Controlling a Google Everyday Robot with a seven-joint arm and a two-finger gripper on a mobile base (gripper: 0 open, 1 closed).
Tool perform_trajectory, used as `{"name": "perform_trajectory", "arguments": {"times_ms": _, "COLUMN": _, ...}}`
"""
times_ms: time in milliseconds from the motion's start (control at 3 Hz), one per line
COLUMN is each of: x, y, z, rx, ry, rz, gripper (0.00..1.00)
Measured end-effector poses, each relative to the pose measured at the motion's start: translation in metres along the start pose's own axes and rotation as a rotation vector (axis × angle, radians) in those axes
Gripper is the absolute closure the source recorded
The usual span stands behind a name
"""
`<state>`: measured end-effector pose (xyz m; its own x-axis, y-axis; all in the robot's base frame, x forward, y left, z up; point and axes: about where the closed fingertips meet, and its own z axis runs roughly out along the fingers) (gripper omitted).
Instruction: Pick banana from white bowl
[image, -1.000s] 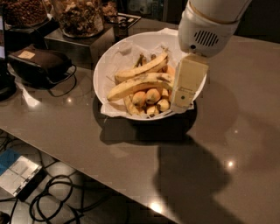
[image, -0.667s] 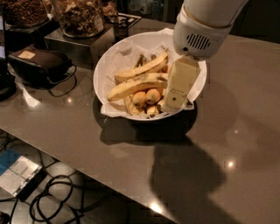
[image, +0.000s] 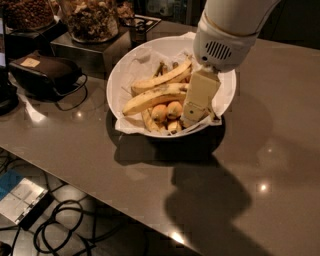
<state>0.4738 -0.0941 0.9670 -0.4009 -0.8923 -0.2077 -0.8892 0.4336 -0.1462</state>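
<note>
The gripper (image: 192, 117) is held over the bowl (image: 121, 66), beside the banana (image: 155, 97), seemingly for grasping; its opening cannot be told.

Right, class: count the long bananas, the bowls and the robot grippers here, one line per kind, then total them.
Long bananas: 3, two large ones and a slimmer one
White bowl: 1
Gripper, over the bowl: 1
Total: 5

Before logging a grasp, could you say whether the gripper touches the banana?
Cannot tell: the camera view shows the gripper over the white bowl hiding one end of the banana.
</note>
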Motion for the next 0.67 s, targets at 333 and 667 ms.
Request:
{"name": "perform_trajectory", "arguments": {"times_ms": 333, "x": -0.0033, "y": -0.0023, "z": 0.0037, "rx": 0.006, "ry": 0.015, "rz": 0.017, "gripper": 0.14}}
{"name": "perform_trajectory", "arguments": {"times_ms": 667, "x": -0.0101, "y": -0.0018, "z": 0.0076, "rx": 0.015, "ry": 0.033, "rz": 0.011, "gripper": 0.14}}
